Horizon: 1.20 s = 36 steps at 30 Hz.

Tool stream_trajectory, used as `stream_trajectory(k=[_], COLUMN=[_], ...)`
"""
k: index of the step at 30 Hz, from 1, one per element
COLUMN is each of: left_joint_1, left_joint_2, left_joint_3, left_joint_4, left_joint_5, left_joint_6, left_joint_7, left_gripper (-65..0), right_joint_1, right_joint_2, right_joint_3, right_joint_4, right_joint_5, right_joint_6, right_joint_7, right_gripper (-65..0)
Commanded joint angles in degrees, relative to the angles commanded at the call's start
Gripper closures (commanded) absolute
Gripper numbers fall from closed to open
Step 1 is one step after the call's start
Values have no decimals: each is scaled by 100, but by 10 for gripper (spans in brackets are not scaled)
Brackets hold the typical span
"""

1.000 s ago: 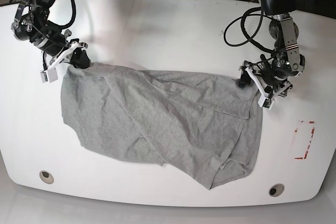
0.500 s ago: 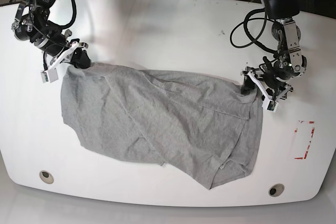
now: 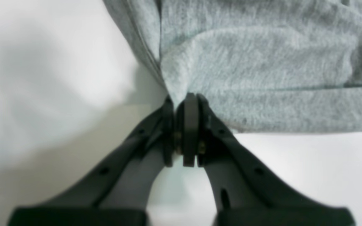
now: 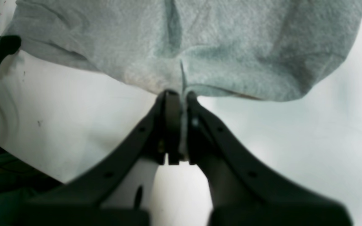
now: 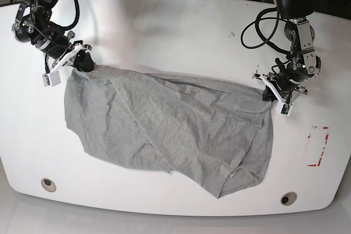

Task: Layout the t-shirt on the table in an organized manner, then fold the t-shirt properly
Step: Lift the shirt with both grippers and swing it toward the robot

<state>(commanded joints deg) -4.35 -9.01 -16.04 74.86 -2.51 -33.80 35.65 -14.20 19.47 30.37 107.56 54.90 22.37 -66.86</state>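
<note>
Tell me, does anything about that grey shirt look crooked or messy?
Yes. The wrinkly heather-grey t-shirt lies askew on the glossy white table: its lower edge slants to a bunched point near the front, with diagonal creases. The left claw and right claw each pinch an upper corner.

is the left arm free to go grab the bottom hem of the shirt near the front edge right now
Probably not. The left gripper is shut on a corner of the t-shirt, so it would have to let go first. The table between it and the hem looks unobstructed.
</note>
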Motion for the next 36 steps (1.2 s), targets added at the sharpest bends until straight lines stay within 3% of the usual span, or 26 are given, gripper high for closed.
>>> stream_trajectory(k=[17, 24, 32, 36], left_joint_1=[237, -273, -949, -1389], left_joint_2=[0, -26, -343, -352], left_joint_3=[44, 44, 360, 378], left_joint_4=[2207, 2523, 2585, 2585], left_joint_5=[9, 9, 9, 9], left_joint_6=[-26, -26, -18, -18], left_joint_7=[9, 9, 9, 158], left_gripper=[-29, -29, -29, -29], right_joint_1=[237, 791, 1512, 1916], right_joint_2=[35, 88, 422, 598], right_joint_3=[413, 413, 387, 378], right_joint_4=[264, 246, -158, -510], right_joint_5=[26, -9, -9, -9], right_joint_6=[9, 9, 9, 9], right_joint_7=[0, 0, 0, 0], right_gripper=[0, 0, 0, 0])
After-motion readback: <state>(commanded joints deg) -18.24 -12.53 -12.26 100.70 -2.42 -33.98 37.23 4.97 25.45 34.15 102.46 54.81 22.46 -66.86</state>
